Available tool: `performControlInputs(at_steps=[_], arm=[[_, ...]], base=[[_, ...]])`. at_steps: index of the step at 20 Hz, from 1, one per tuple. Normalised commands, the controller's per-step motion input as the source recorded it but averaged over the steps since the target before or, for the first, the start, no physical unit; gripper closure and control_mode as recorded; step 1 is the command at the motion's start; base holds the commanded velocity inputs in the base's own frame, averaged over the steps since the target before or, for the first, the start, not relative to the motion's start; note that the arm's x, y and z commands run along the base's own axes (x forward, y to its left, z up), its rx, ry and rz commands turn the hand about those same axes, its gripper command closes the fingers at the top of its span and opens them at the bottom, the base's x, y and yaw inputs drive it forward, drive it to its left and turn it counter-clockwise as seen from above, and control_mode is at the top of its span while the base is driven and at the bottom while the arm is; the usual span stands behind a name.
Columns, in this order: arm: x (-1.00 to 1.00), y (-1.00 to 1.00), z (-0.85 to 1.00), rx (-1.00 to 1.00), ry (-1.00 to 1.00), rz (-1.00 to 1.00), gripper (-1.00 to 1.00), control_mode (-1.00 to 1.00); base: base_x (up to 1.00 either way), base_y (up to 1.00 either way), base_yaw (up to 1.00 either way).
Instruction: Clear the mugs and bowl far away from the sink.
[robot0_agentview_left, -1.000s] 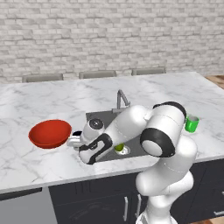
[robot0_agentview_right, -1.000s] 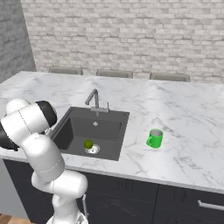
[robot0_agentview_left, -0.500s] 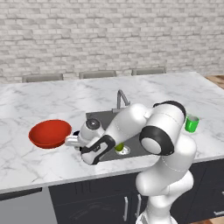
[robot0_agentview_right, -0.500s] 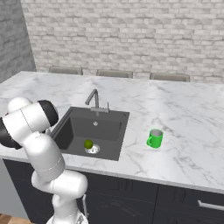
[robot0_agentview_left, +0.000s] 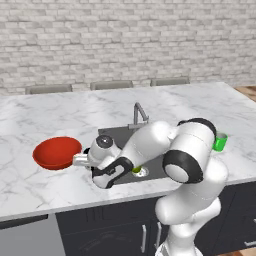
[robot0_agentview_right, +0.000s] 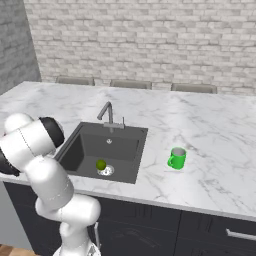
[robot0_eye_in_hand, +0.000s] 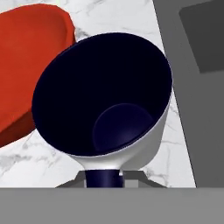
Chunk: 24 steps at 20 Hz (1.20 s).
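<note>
The grey-white mug (robot0_eye_in_hand: 131, 148) with its dark navy inside turns its mouth to the hand view, and its navy handle sits at the bottom between my fingers. My gripper (robot0_eye_in_hand: 104, 178) is shut on that handle. From the left base view, the gripper (robot0_agentview_left: 86, 161) and mug (robot0_agentview_left: 79, 160) sit just right of the red bowl (robot0_agentview_left: 57, 152), left of the sink (robot0_agentview_left: 117, 134). The bowl (robot0_eye_in_hand: 26, 57) lies close to the left of the mug. A green mug (robot0_agentview_right: 177, 158) stands upright on the counter right of the sink (robot0_agentview_right: 115, 145); it peeks out behind my arm as the green mug (robot0_agentview_left: 220, 141).
A small green fruit (robot0_agentview_right: 101, 164) lies by the drain in the basin. The slim faucet (robot0_agentview_right: 107, 112) rises at the sink's far edge. White marble counter (robot0_agentview_right: 210, 125) stretches wide to both sides, with a brick wall behind. My own arm hangs over the sink's front left corner.
The jaws have closed on the grey-white mug's handle. The hand has crept slightly left, toward the red bowl. The green mug and fruit have not moved.
</note>
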Motion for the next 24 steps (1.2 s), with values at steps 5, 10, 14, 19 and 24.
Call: performControlInputs(at_steps=[5,10,14,19,24], arm=[[-0.25,0.00,0.98,-0.05,-0.02,0.00,1.00,-1.00],[-0.35,-0.05,1.00,-0.02,-0.04,0.00,1.00,-1.00],[-0.19,-0.03,1.00,-0.03,0.00,0.00,1.00,-1.00],[-0.44,-0.42,1.00,0.00,0.00,0.02,1.00,-1.00],[-0.66,-0.75,0.96,0.00,0.00,0.04,1.00,-1.00]], base=[[0.00,0.00,0.00],[0.00,0.00,0.00],[0.00,0.00,0.00],[0.00,0.00,0.00],[0.00,0.00,0.00]])
